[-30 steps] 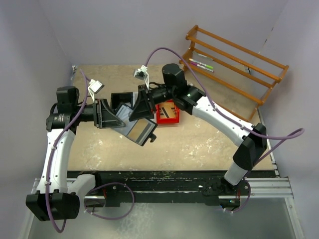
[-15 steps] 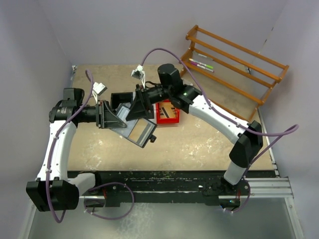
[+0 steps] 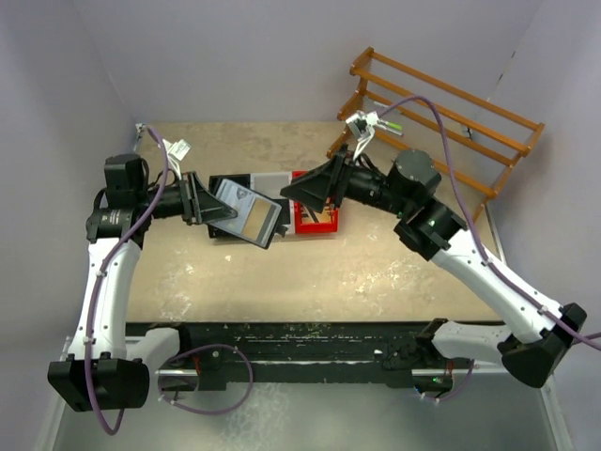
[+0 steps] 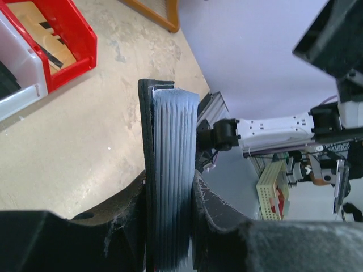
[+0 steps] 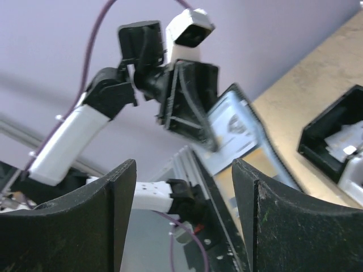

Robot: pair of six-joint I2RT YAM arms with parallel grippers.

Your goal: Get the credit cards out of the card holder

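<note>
None of the credit cards (image 4: 173, 170) out yet, by the look of it. Found the right tool (image 3: 293, 190) drawn back to the right, above the red tray (image 3: 319, 221) and apart from the card holder (image 3: 252, 218). A second before, caught it pressed right up against that holder, jaws far narrower. Saw those jaws now spread wide and empty in the wrist view, with no card carried off. Found the left tool (image 3: 208, 200) clenched on the card holder and lifted clear of the surface (image 3: 376, 272), shifted a little nearer the white tray (image 3: 274, 178) than a second ago. Read, edge-on between the left fingers (image 4: 127, 226), a thick grey-blue stack seated against the holder's black wall. Took the retreat for a let-go after a tug or a missed pinch; could not tell which. Judged the job barely begun: called for another approach from the right and a firmer pinch on a single card edge.
</note>
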